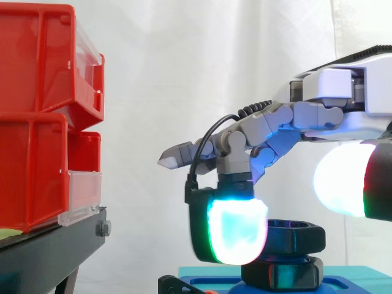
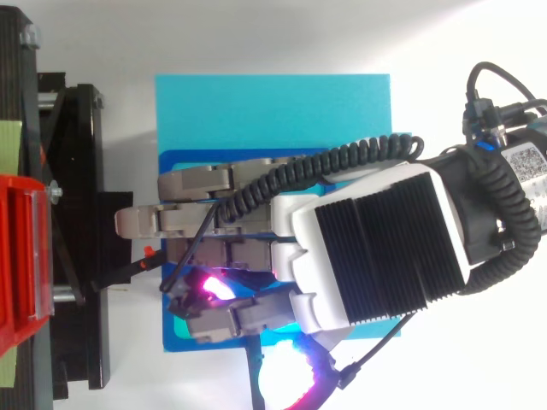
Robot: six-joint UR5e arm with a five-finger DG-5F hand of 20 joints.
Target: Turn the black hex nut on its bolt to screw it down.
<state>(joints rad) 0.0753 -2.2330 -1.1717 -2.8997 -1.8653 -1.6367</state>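
Black hex nut (image 1: 297,236) sits on its bolt above the dark blue plate (image 2: 171,166), with a second glossy black hex piece (image 1: 286,274) directly under it. Both are matte to glossy black with rounded hex corners.

Robot hand (image 2: 367,239) comes in from the right in the side view and hangs over the plate, low enough to be level with the nut and overlapping its left side. It's not clamped on the nut.

Edges and room:
- The plate has rounded corners and lies on a square cyan block (image 2: 273,102). The block's far quarter is bare in the top view.
- The robot hand's forward end overhangs the block edge that faces the black stand (image 1: 49,245). A narrow strip of white surface (image 2: 128,120) separates block and stand.
- In the side view there is open air between the robot hand and the red bins (image 1: 37,110), with the white curtain (image 1: 184,73) behind.

Around it:
- The bins are stacked two high on the stand. They are glossy red plastic with clear front panels (image 1: 82,196).
- The stand is black metal with a screw head (image 1: 103,228) at its corner.
- A small red-orange part (image 1: 171,285) sits at the plate's edge on the stand side, close to the robot hand's forward end.
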